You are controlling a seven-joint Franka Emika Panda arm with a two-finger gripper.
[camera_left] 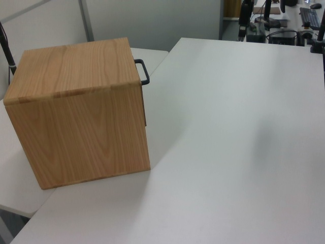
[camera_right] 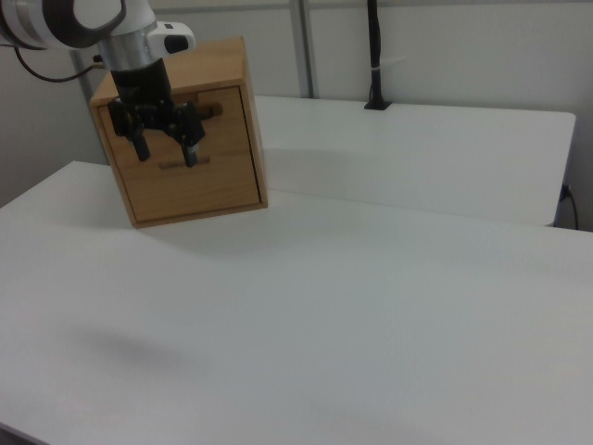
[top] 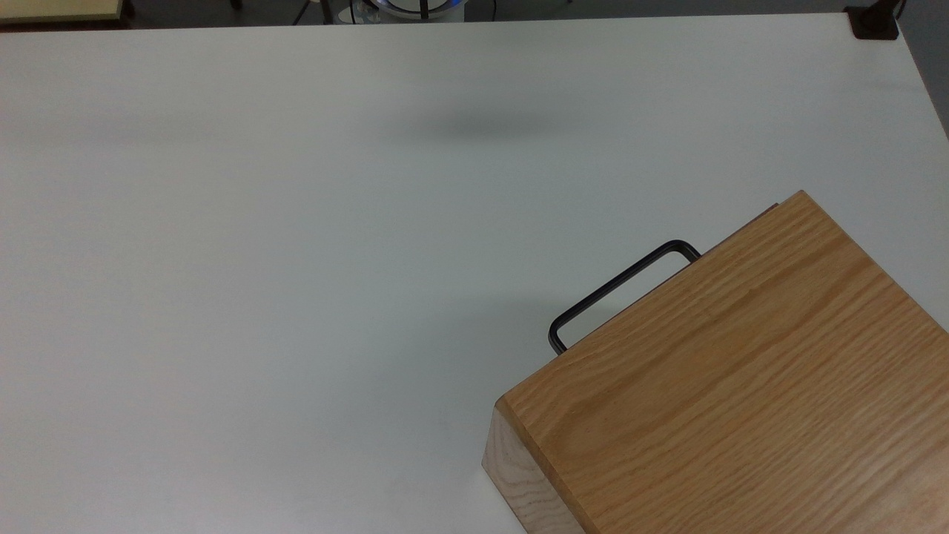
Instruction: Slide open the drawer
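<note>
The drawer [camera_right: 218,176] sits pushed in flush with the front of its oak casing [top: 741,371]. Its thin black bar handle [top: 621,288] sticks out toward the top view's left, and the handle [camera_left: 143,71] juts from the casing [camera_left: 76,127] in the left view. My gripper [camera_right: 167,153] hangs in the air at the right view's upper left, overlapping the drawer front in the picture. Its black fingers [camera_right: 192,148] point down and stand apart, open, with nothing between them. The gripper is far from the handle.
The white table [top: 259,259] spreads wide to the top view's left of the casing. A black post [camera_right: 374,56] is clamped at the far table edge in the right view. A second table [camera_right: 445,158] stands behind, with a seam between the two.
</note>
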